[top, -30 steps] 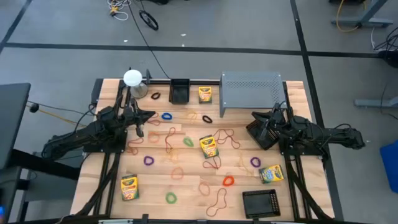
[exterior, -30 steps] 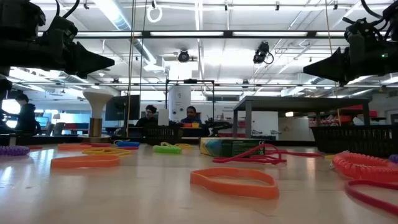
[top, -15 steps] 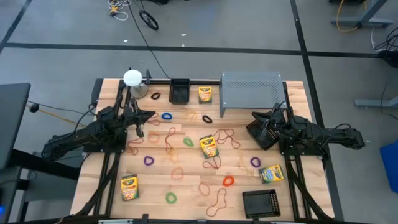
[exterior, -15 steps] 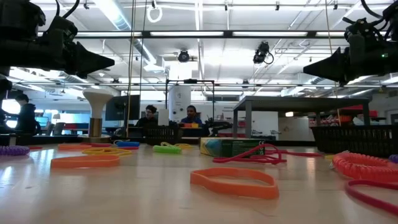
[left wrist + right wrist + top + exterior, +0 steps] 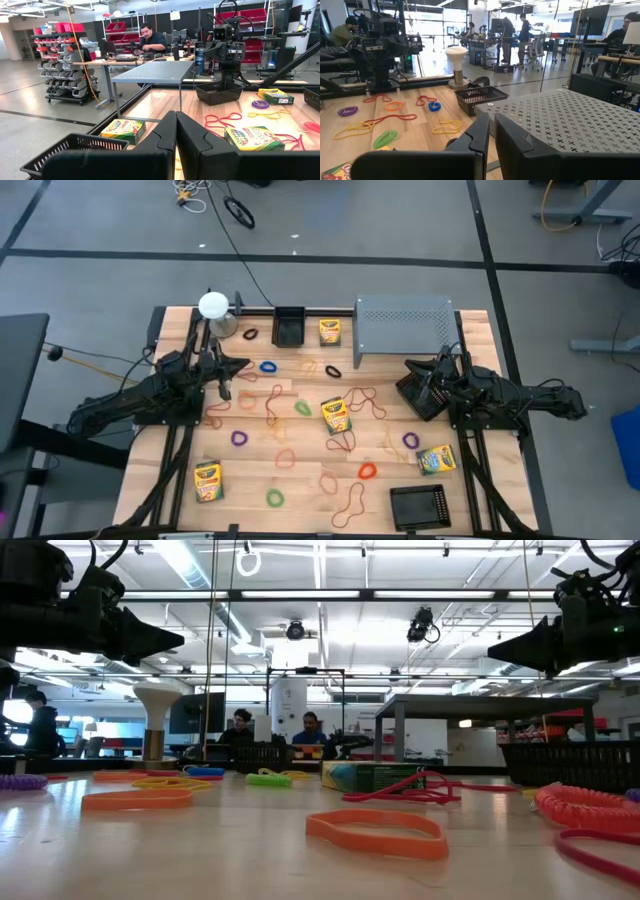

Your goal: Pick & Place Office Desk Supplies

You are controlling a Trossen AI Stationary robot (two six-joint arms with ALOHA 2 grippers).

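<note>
My left gripper (image 5: 243, 363) and right gripper (image 5: 410, 364) hang above the table (image 5: 470, 330) with fingers closed on nothing, while rubber bands (image 5: 367, 471) and crayon boxes (image 5: 336, 415) lie scattered across the wood between them.

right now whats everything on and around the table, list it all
crayon boxes: four, yellow and green; one at the far edge, one mid-table, two near the front corners
rubber bands: many, mixed colours, scattered across the table
mesh baskets: three, black; far edge, right side, front right
perforated shelf: one, grey, far right
round-topped object: one, white, far left corner
people: several, at desks in the room behind
left tool: shut, empty, raised over the table's left
right tool: empty, raised over the right
</note>
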